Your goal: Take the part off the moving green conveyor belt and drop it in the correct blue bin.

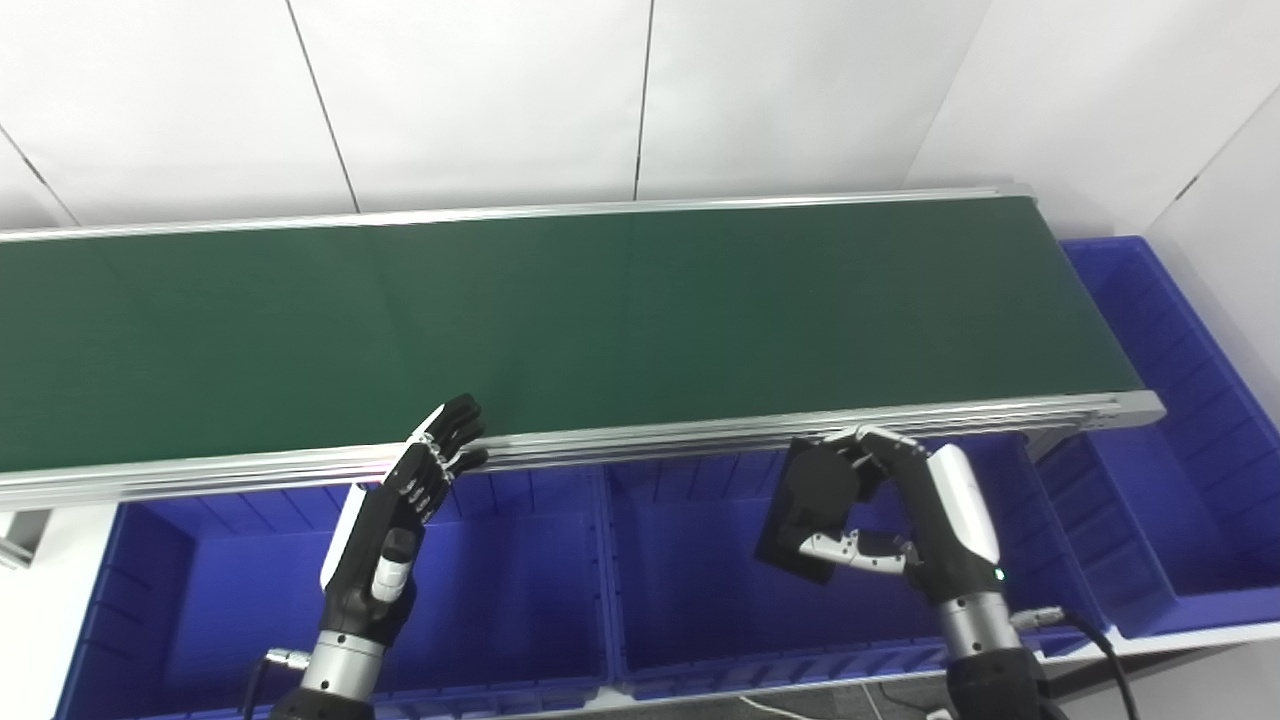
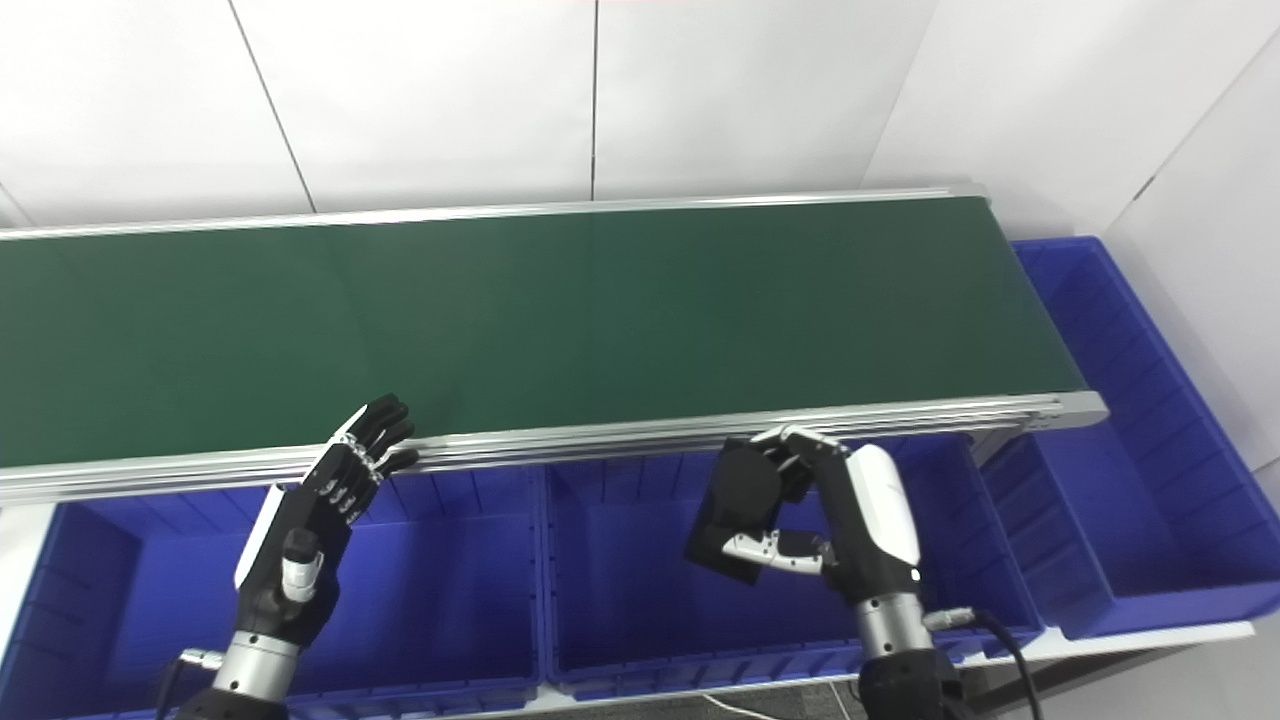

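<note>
So the long green conveyor belt [image 1: 560,330] is running bare, nothing riding on it. Under its near edge the middle blue plastic bin [image 1: 700,600] is sitting between two others. The right hand [image 1: 880,510] is pinching the flat black square part [image 1: 808,505] right above that bin. The left hand [image 1: 400,520] is idling, spread and holding nothing. Only risk I'm seeing: the part is tilted in a light pinch, so it could slip before it's confirmed that's the correct bin.
</note>
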Tool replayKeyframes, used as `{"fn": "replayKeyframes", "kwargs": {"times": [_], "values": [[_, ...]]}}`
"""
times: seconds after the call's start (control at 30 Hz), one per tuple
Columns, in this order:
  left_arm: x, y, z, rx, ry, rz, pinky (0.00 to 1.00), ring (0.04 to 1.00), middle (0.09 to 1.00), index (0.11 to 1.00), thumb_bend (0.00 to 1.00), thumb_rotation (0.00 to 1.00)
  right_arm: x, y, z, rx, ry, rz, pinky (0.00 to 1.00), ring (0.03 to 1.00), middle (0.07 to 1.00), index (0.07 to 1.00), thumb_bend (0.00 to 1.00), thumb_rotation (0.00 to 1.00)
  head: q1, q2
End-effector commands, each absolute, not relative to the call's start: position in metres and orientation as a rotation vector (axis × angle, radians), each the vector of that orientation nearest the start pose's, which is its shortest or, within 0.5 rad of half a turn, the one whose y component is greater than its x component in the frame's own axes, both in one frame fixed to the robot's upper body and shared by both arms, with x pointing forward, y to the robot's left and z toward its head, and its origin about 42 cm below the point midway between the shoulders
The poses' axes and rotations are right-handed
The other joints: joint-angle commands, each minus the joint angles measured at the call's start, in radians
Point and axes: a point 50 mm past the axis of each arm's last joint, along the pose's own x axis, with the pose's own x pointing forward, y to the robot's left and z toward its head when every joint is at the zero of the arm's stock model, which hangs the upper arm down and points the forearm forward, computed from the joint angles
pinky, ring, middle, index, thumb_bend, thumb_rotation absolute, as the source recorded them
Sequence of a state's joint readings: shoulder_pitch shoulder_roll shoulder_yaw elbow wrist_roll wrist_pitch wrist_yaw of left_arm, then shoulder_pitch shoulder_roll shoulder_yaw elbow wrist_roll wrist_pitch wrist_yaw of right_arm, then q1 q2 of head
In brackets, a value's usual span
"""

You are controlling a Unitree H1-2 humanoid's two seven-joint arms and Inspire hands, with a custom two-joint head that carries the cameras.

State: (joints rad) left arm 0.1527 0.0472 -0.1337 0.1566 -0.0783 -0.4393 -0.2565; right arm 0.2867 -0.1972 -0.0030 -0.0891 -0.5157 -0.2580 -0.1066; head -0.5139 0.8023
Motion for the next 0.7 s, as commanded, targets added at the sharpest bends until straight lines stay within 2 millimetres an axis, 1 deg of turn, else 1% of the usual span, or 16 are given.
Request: {"fn": "replayKeyframes", "kwargs": {"times": [0.0, 0.07, 0.13, 0.3, 0.4, 0.57, 0.67], "values": [[0.220, 0.184, 0.058, -0.029, -0.210, -0.346, 0.83, 0.897, 0.912, 0.889, 0.98, 0.96, 0.189, -0.277, 0.085, -0.706, -0.156, 0.011, 0.34, 0.395, 0.484, 0.535, 0.51, 0.00, 0.003, 0.000], [0.219, 0.184, 0.059, -0.024, -0.213, -0.347, 0.83, 0.898, 0.909, 0.891, 0.99, 0.97, 0.192, -0.273, 0.081, -0.716, -0.152, 0.030, 0.32, 0.379, 0.475, 0.545, 0.51, 0.00, 0.007, 0.001], [0.218, 0.184, 0.060, -0.024, -0.215, -0.350, 0.83, 0.898, 0.910, 0.892, 0.99, 0.97, 0.195, -0.269, 0.078, -0.713, -0.148, 0.045, 0.33, 0.385, 0.483, 0.539, 0.51, 0.00, 0.011, 0.001], [0.216, 0.182, 0.060, -0.033, -0.215, -0.348, 0.84, 0.898, 0.910, 0.895, 0.97, 0.97, 0.204, -0.260, 0.069, -0.705, -0.152, 0.076, 0.33, 0.389, 0.487, 0.541, 0.51, 0.00, 0.025, -0.005], [0.215, 0.181, 0.060, -0.045, -0.215, -0.341, 0.84, 0.893, 0.907, 0.891, 0.96, 0.96, 0.209, -0.253, 0.066, -0.712, -0.156, 0.085, 0.33, 0.388, 0.486, 0.540, 0.51, 0.00, 0.026, -0.006], [0.213, 0.179, 0.060, -0.065, -0.217, -0.352, 0.84, 0.896, 0.910, 0.888, 0.94, 0.93, 0.222, -0.231, 0.049, -0.730, -0.136, 0.131, 0.33, 0.388, 0.495, 0.539, 0.51, 0.00, 0.030, -0.006], [0.212, 0.179, 0.060, -0.069, -0.216, -0.355, 0.84, 0.891, 0.909, 0.889, 0.94, 0.92, 0.225, -0.223, 0.041, -0.751, -0.118, 0.153, 0.34, 0.389, 0.493, 0.538, 0.51, 0.00, 0.034, -0.005]]}}
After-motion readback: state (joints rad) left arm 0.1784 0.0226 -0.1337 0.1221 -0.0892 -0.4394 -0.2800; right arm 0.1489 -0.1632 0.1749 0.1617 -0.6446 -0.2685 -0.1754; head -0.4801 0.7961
